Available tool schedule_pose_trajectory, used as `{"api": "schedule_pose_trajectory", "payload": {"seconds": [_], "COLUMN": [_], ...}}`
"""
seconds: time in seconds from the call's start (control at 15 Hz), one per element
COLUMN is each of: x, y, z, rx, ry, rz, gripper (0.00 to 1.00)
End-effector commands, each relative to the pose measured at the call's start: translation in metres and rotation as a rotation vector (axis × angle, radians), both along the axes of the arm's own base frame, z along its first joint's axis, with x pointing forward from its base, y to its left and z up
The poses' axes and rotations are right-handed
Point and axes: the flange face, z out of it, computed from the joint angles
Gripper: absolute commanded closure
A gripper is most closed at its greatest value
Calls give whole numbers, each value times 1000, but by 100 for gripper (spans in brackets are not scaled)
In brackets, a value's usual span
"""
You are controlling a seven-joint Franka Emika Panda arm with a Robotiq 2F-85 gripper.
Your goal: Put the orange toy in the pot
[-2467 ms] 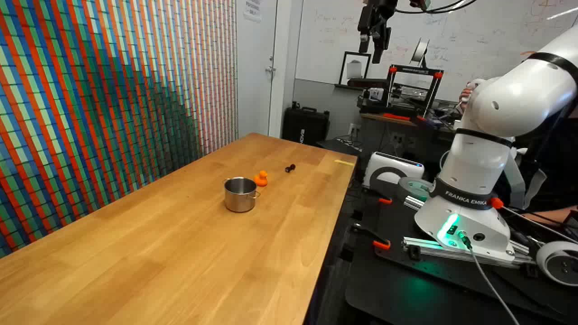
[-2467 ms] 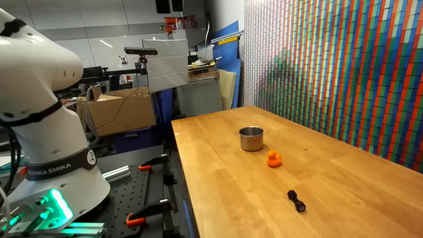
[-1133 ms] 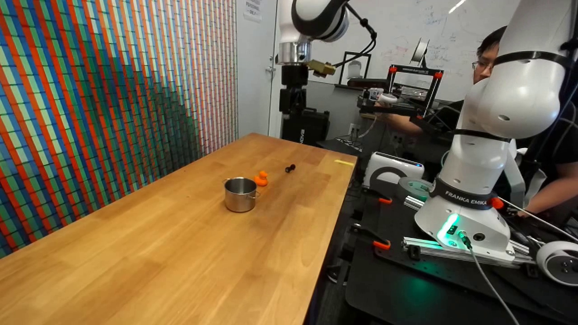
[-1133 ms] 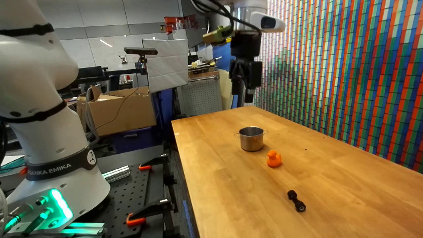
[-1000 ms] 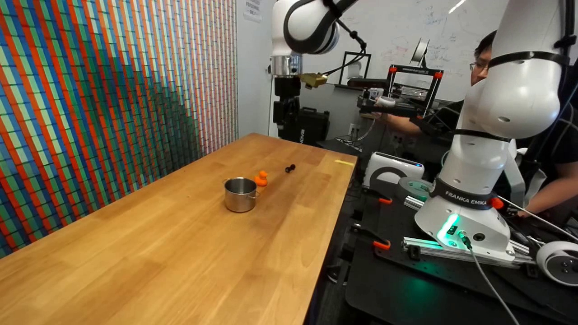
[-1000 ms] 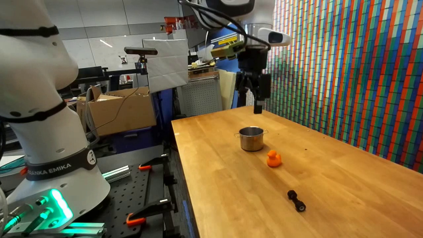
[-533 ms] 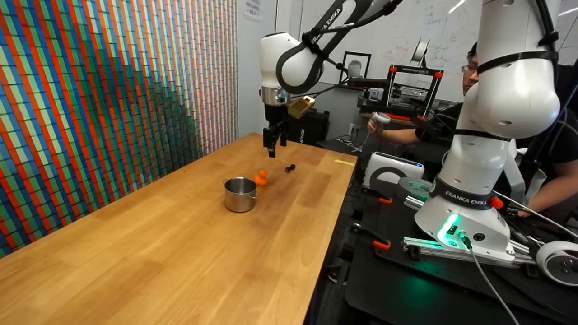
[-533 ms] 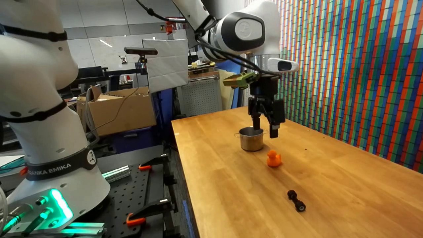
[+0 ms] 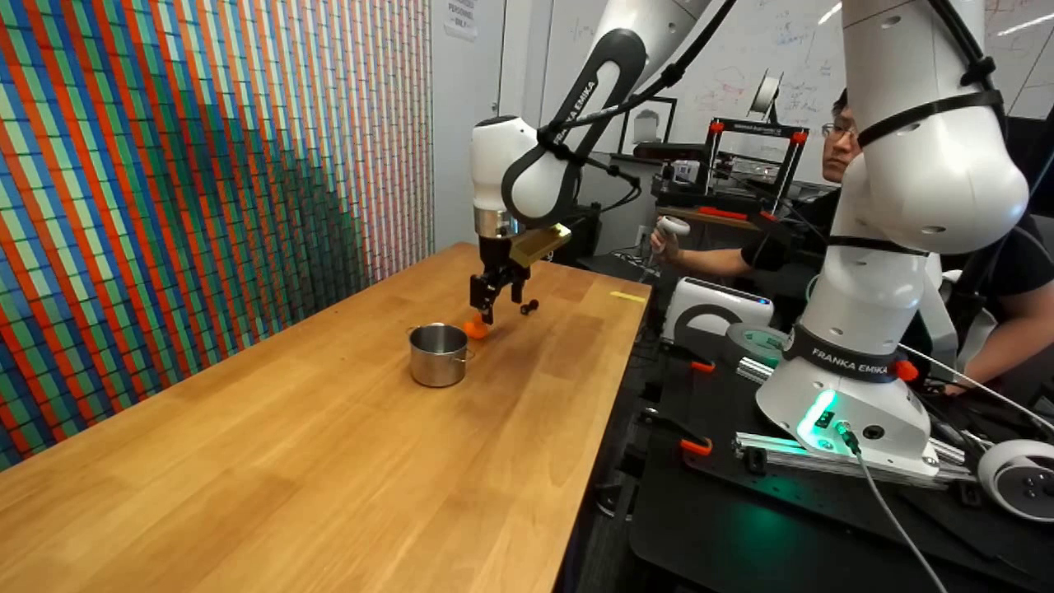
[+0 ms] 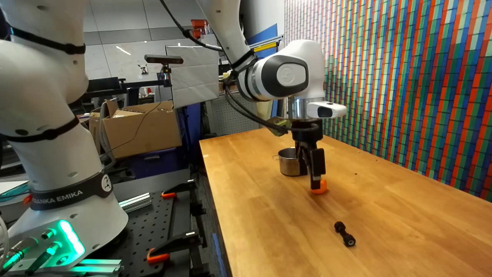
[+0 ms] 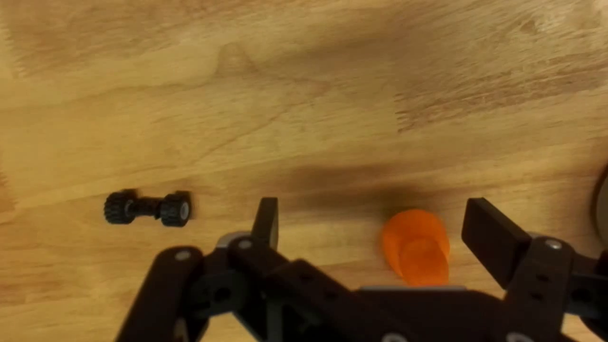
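The orange toy [image 9: 474, 329] is a small duck standing on the wooden table, beside the pot. It also shows in an exterior view [image 10: 322, 187], partly hidden by a finger, and in the wrist view [image 11: 413, 237]. The silver pot [image 9: 439, 366] stands upright, with thin wire handles. It is partly hidden by the gripper in an exterior view [image 10: 288, 165], and only its edge shows at the right of the wrist view [image 11: 603, 211]. My gripper [image 11: 373, 209] is open and points down over the toy, which lies between the fingers, nearer the right one in the wrist view.
A black wheeled axle [image 10: 344, 234] lies on the table, left of the gripper in the wrist view [image 11: 147, 209]. A striped wall [image 9: 247, 165] runs along the table's far side. A person with a white controller [image 9: 673, 226] is behind the arm.
My gripper has come in over the table and moved down to the toy, with its fingers apart. The toy, pot and axle have not moved.
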Motion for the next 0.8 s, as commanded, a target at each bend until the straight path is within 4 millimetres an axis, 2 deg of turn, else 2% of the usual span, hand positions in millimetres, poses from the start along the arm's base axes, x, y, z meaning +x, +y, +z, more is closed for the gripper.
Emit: {"api": "schedule_pose_trajectory", "payload": {"seconds": [0.0, 0.33, 0.53, 0.6, 0.67, 0.73], "x": [17, 37, 48, 50, 52, 53], "y": [9, 33, 39, 37, 35, 32], "z": [-26, -46, -52, -54, -54, -52], "rx": [-9, 14, 17, 10, 8, 20], "ry": [-12, 4, -1, -14, -17, 0], "rz": [-53, -8, 1, 7, 5, -10], "gripper": [0, 0, 0, 25, 27, 34]}}
